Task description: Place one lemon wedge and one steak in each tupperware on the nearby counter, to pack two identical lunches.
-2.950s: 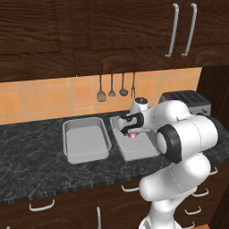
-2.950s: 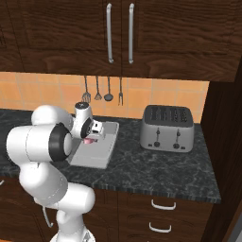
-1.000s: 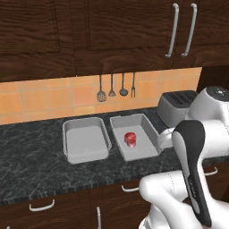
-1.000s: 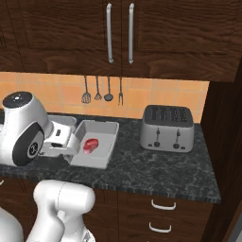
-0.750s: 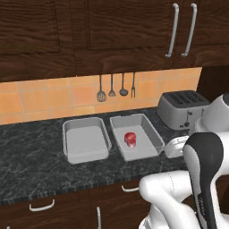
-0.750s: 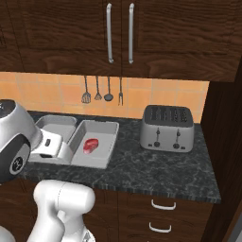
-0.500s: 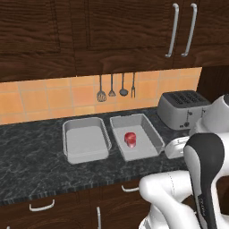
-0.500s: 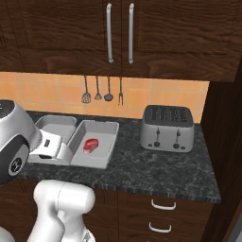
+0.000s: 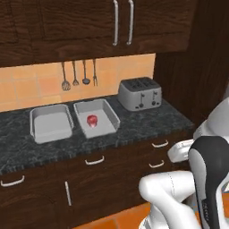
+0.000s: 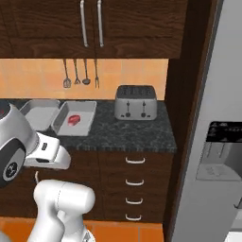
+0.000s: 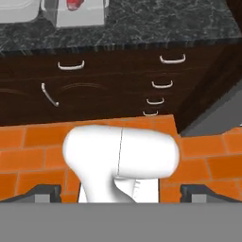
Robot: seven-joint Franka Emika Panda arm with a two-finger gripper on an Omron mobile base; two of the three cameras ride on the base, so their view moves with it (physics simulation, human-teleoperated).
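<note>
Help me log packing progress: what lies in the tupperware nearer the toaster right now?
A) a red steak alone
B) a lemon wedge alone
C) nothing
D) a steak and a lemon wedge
A: the tupperware nearer the toaster holds a single red steak; no lemon wedge is visible beside it.

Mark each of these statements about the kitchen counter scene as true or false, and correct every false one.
1. A red steak lies in the tupperware nearer the toaster. True.
2. The other tupperware also holds a steak. False: it has nothing in it.
3. The two tupperware trays sit side by side on the counter. True.
4. The toaster stands between the two trays. False: it stands to one side of both, toward the tall dark cabinet.
5. The gripper is shut on a lemon wedge. False: its fingertips stand wide apart with nothing between them, pointing at the orange floor.
</note>
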